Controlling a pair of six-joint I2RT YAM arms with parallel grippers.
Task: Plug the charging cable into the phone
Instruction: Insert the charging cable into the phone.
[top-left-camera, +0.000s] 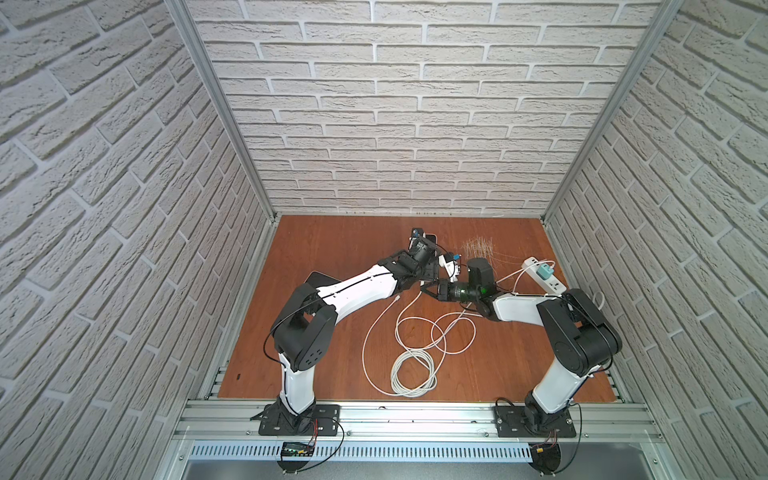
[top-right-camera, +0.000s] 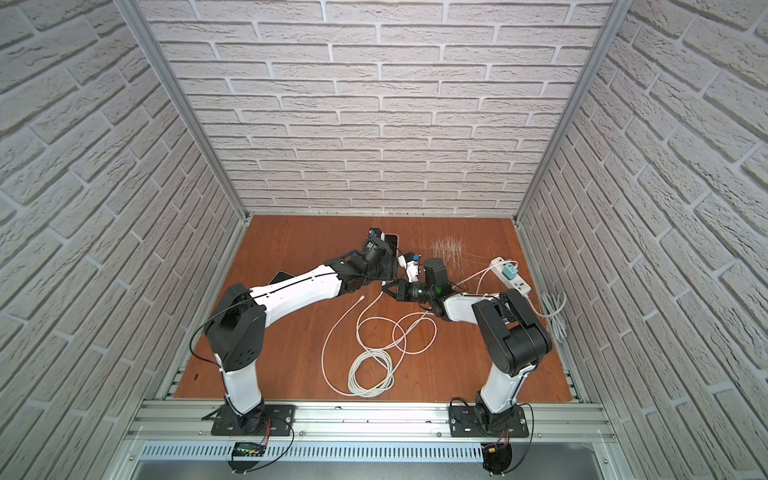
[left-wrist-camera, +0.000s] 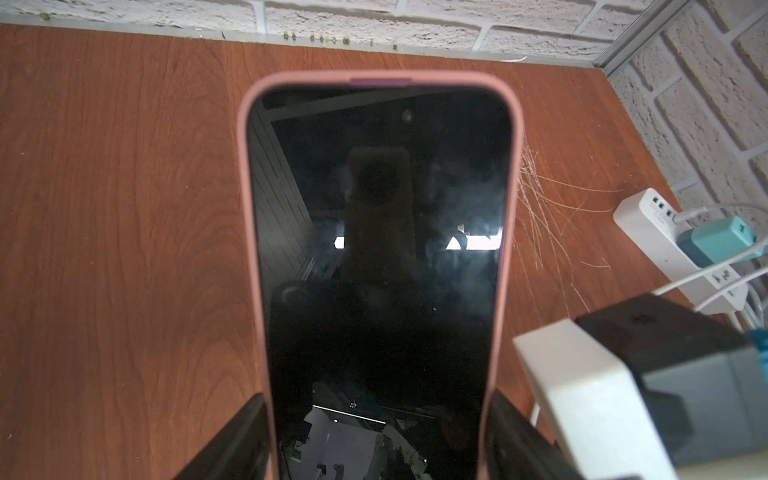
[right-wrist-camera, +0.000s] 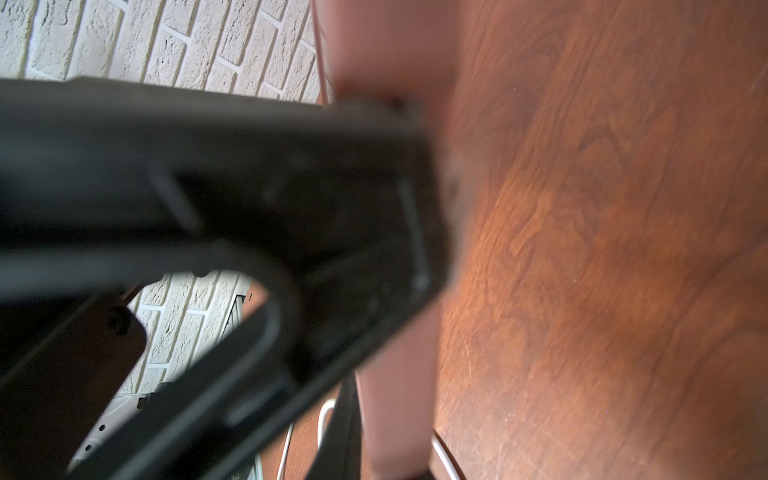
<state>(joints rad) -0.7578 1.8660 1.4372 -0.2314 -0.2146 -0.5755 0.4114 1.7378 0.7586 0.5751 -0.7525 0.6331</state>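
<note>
Gripping the phone by the long sides of its pink case, your left claw stands wide and clamped on it, towards the back of the table. The phone looks rigid, with slick glass, so I judge the case edges the right hold. Its port end is hidden. The cable is likely light and limp. Only its stiff plug will push, so pinch there. Your right claw is fully closed just beside the left; a strand runs to its tips, seemingly held, though you cannot see the plug. Slack loops lie towards the front, and the charger sits in the strip.
</note>
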